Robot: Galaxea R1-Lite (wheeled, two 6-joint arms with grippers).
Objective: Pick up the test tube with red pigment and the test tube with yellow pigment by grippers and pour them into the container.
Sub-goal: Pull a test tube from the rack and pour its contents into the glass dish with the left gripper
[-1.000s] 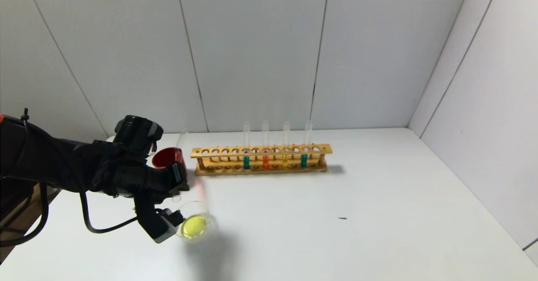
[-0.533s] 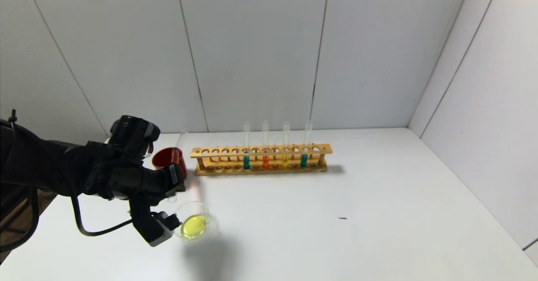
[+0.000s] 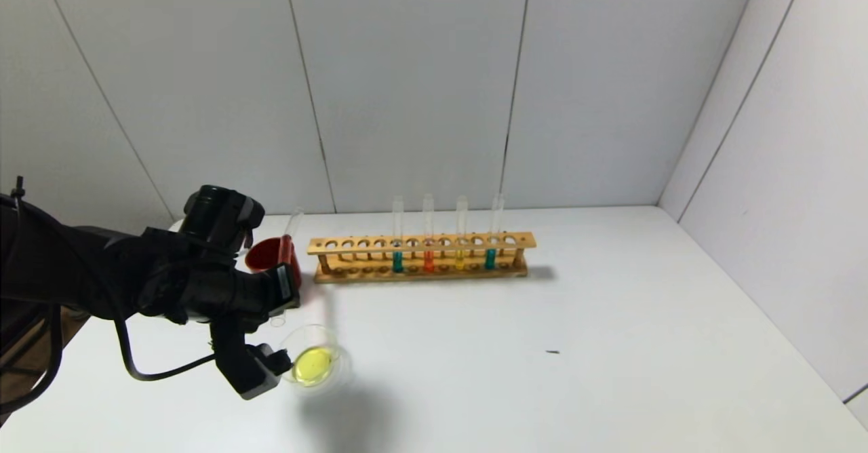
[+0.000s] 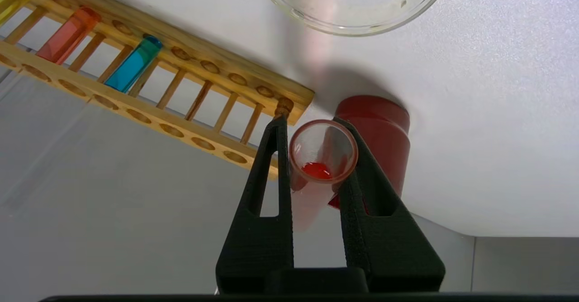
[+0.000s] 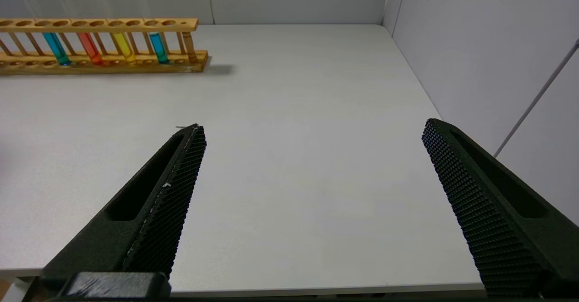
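Left gripper (image 4: 316, 157) is clenched on the test tube with red pigment (image 4: 322, 155), one finger on each side of the glass just below the rim. The wrist view looks straight into the tube's open mouth, with a small red pool far down inside, so the tube is tipped over but most of the red has not reached the lip. The container (image 3: 313, 361), a low clear dish, sits on the white table (image 3: 542, 344) just ahead of and below the fingertips; in the head view it already holds a yellow-green pool, and I cannot tell whether any red has landed in it. The dark red cup (image 3: 272, 255) stands close behind the gripper. The wooden rack (image 3: 422, 258) stands further out to the gripper's side, still carrying teal, red, yellow and teal tubes. The right gripper (image 5: 312, 166) hangs well apart over bare table, jaws spread wide, holding nothing. Judged step: the red pour, in progress or barely started. Next move calls for bringing the tube mouth squarely over the dish and rolling the wrist further, so the liquid runs down the wall and out. Slow rotation is advised, since the mouth looks close to the dish rim and a fast tip could spill onto the table.
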